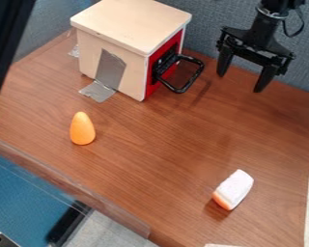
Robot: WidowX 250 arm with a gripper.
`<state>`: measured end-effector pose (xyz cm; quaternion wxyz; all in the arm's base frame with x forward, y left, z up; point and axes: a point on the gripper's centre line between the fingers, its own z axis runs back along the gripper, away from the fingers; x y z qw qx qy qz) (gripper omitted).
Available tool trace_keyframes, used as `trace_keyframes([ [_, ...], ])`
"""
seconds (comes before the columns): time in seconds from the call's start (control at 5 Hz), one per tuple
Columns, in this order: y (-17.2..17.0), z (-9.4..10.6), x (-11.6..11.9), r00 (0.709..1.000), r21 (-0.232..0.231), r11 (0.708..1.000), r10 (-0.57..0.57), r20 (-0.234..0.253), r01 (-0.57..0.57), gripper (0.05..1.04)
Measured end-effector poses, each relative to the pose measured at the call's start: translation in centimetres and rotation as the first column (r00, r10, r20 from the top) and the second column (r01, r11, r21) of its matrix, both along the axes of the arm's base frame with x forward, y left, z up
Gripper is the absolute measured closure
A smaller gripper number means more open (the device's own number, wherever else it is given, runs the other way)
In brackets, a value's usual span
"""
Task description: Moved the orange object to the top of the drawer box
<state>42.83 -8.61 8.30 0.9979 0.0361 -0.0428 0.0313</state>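
Observation:
The black gripper (242,83) hangs open at the upper right, above the table near the back wall, with nothing between its fingers. An orange egg-shaped object (82,129) stands on the wooden table at the left, in front of the drawer box and apart from it. The drawer box (133,24) has a pale wooden top with nothing on it, a red front facing right and a black handle (196,76). Grey tape holds its near side to the table.
A white block with an orange underside (234,189) lies at the lower right of the table (144,164). A clear raised strip runs along the table's lower left edge. A dark post (6,38) crosses the upper left corner, and grey partitions stand behind.

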Motion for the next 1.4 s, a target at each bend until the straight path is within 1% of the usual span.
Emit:
trace_keyframes([
  [0.2,0.1,-1.8,-0.4,0.999,0.008,1.0,0.0,-0.034,0.0,0.083],
  [0.4,1.9,-2.8,-4.5,0.996,0.017,1.0,0.013,-0.086,-0.011,0.083],
  [0.6,5.4,0.3,-7.8,0.997,0.007,0.997,0.071,-0.041,-0.07,0.083],
  [0.8,7.0,0.2,-10.8,0.997,0.004,0.999,0.043,-0.057,-0.043,0.083],
  [1.0,10.4,0.6,-13.2,0.999,-0.012,1.0,0.022,-0.029,-0.023,0.083],
  [1.2,11.9,-0.1,-15.0,1.0,-0.032,0.999,-0.019,-0.003,0.019,0.083],
  [1.4,14.8,-1.1,-15.9,1.0,-0.006,1.0,0.015,-0.009,-0.015,0.083],
])
